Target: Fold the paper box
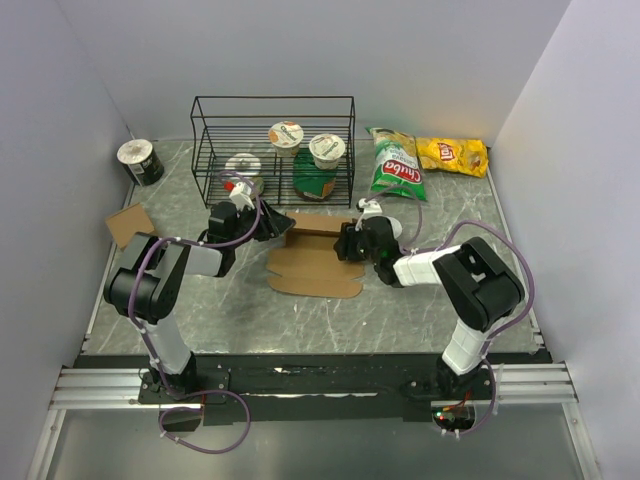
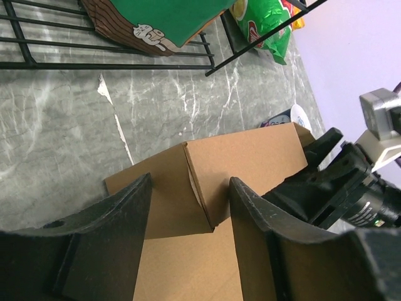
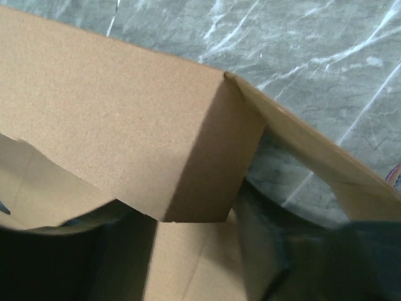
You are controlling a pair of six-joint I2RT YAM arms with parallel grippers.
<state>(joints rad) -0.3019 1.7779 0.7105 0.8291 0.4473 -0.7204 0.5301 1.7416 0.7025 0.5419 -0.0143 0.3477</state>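
1. The paper box [image 1: 315,265] sits mid-frame in the top view, on the grey marble table [image 1: 430,300] and between the two arms. Most of it lies flat, but the far strip is folded up into a low wall.
2. The left gripper [image 1: 277,222] is at the box's upper-left corner. In the left wrist view its fingers [image 2: 119,232] are apart and straddle that raised corner. Cardboard shows on both sides of the fold, so it looks like it's squeezing the corner.
3. The right gripper [image 1: 350,243] is at the right end of the raised wall, facing the left one. The right wrist view is basically cardboard and grey marble. The folded corner fills the middle of the frame, and the dark fingers [image 3: 351,263] are blurry blobs at the bottom corners. They're spread, but whether they're pinching a flap is anyone's guess, can't tell.
4. Background stuff:
   - A black wire rack [image 1: 272,150] stands behind the box with three cups [image 1: 327,150] in it.
   - A green chip bag [image 1: 395,165] and a yellow chip bag [image 1: 452,155] lie at upper right.
   - A dark can [image 1: 140,162] sits at upper left.
   - A small cardboard piece [image 1: 128,225] lies at the left edge, well apart from the box.
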